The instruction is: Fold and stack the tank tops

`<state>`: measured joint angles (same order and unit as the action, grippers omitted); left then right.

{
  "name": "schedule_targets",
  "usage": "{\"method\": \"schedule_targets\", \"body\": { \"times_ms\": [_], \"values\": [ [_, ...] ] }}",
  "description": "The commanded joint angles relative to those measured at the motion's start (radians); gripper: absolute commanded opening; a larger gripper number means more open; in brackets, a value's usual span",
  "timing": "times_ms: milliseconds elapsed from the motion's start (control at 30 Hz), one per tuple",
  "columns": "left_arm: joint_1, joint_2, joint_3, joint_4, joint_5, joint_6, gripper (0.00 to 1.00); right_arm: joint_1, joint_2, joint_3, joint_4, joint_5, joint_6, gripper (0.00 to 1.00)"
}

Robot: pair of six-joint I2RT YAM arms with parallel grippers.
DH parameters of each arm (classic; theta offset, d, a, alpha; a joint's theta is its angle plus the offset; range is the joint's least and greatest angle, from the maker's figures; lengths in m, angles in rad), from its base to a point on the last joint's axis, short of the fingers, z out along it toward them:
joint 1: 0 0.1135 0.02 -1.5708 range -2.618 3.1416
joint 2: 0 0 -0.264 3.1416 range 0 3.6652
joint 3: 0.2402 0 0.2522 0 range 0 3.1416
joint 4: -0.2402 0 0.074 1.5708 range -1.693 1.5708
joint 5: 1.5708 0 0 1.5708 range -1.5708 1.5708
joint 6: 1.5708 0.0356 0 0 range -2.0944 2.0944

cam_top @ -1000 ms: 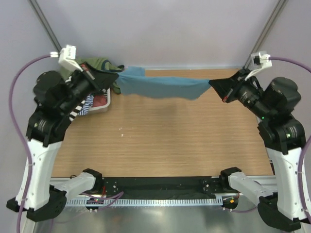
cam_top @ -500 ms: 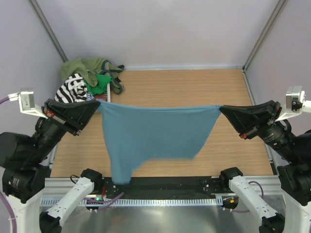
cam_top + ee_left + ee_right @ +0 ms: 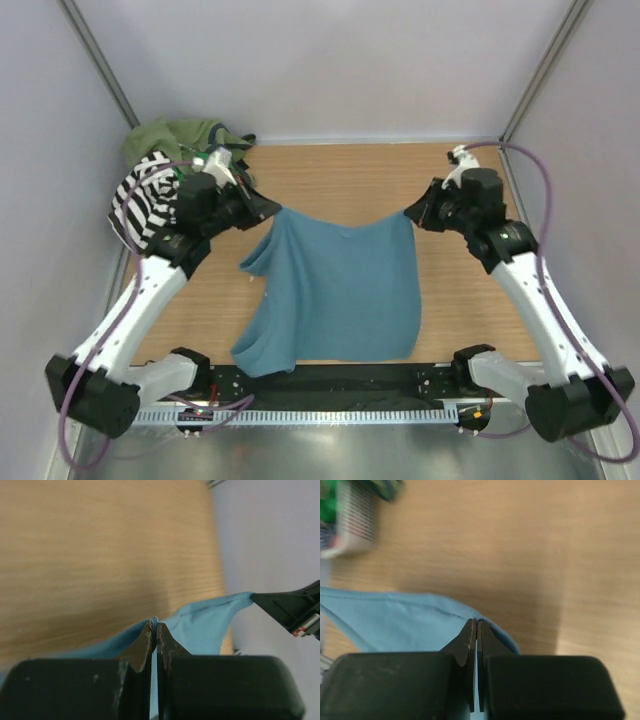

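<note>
The teal-blue tank top (image 3: 335,285) is held up over the middle of the table, its near end reaching the front edge. My left gripper (image 3: 272,209) is shut on its far left corner and my right gripper (image 3: 410,214) is shut on its far right corner; the edge between them sags. In the left wrist view the cloth (image 3: 200,625) is pinched at the tips of my left gripper (image 3: 154,626). In the right wrist view the cloth (image 3: 395,617) is pinched by my right gripper (image 3: 476,624). The black-and-white striped tank top (image 3: 145,190) lies in the heap at far left.
An olive top (image 3: 165,135) and a green one (image 3: 205,160) lie in the heap with a white basket (image 3: 352,527) at the far left corner. Bare wooden table (image 3: 470,300) lies right of the teal top. Grey walls close in the sides and back.
Both arms swung the teal top from held up high and stretched down closer to the table. The grippers moved forward and inward, and the cloth still hangs from them.
</note>
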<state>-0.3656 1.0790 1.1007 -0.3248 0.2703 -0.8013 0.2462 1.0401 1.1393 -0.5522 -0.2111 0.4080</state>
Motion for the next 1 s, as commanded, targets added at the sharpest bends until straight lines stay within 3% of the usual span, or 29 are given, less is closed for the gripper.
{"method": "schedule_targets", "body": {
  "times_ms": [0,167,333,533,567,600,633,700,967],
  "values": [
    [0.004,0.105,-0.172,0.169,-0.095,-0.055,0.00,-0.004,0.056,-0.152,0.151,0.094,0.060,0.01],
    [0.002,0.385,-0.158,0.347,-0.135,-0.064,0.00,-0.016,0.266,-0.153,0.303,0.133,0.087,0.01],
    [0.005,0.687,0.066,0.371,-0.137,-0.053,0.00,-0.042,0.498,0.006,0.344,0.186,0.074,0.01],
    [0.010,0.915,0.421,0.273,-0.158,-0.006,0.01,-0.110,0.682,0.235,0.345,0.245,0.115,0.01],
    [0.013,0.961,0.465,0.210,-0.161,0.007,0.10,-0.122,0.724,0.258,0.334,0.245,0.123,0.17],
    [0.017,0.982,0.554,0.166,-0.167,0.016,0.54,-0.125,0.738,0.305,0.319,0.242,0.129,0.37],
    [0.019,0.995,0.592,0.065,-0.180,0.025,0.70,-0.127,0.751,0.325,0.302,0.233,0.124,0.65],
    [0.016,0.971,0.614,0.008,-0.238,0.066,0.91,-0.127,0.730,0.315,0.267,0.248,0.121,0.71],
    [0.014,0.650,0.284,-0.033,-0.401,0.099,0.90,-0.128,0.448,-0.011,0.325,0.181,0.126,0.66]
  ]
}}
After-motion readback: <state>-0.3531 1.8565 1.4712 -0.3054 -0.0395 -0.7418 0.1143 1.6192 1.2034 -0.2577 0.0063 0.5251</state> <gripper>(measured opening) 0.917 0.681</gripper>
